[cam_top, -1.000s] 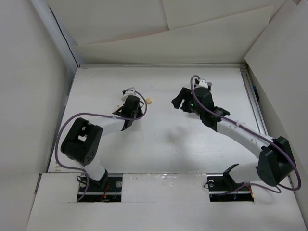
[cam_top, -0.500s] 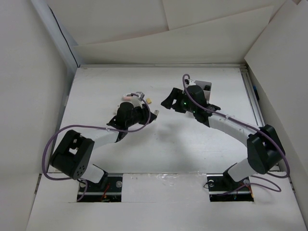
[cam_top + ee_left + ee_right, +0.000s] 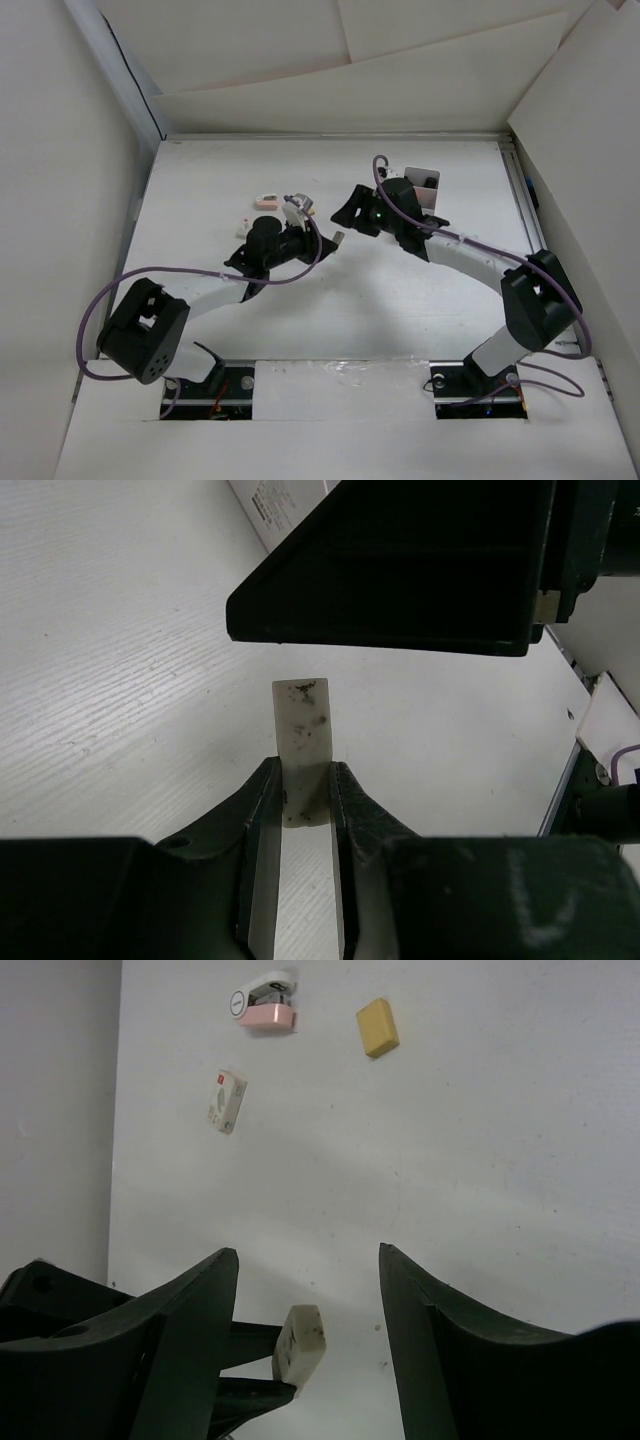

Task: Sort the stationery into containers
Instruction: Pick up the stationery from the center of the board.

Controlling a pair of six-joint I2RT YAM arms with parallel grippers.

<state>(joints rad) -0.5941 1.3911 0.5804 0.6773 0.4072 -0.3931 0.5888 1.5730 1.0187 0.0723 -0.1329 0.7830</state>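
Eraser point(image 3: 300, 715) — a white, smudged slab — is pinched in our left gripper point(image 3: 305, 778) near mid-table; our right gripper point(image 3: 305, 1253) hovers just right of it, jaws spread, holding nothing; the white box point(image 3: 425, 180) stands farther right; a yellow eraser point(image 3: 378, 1027) lies to the left.

So the smudgy white eraser point(image 3: 300, 715) is pinched on end in the left gripper point(image 3: 303, 783). The pink-and-white piece point(image 3: 266, 1008), beige block point(image 3: 378, 1027) and little labelled eraser point(image 3: 227, 1100) lie flat, spaced apart. The white box point(image 3: 415, 175) sits further right.
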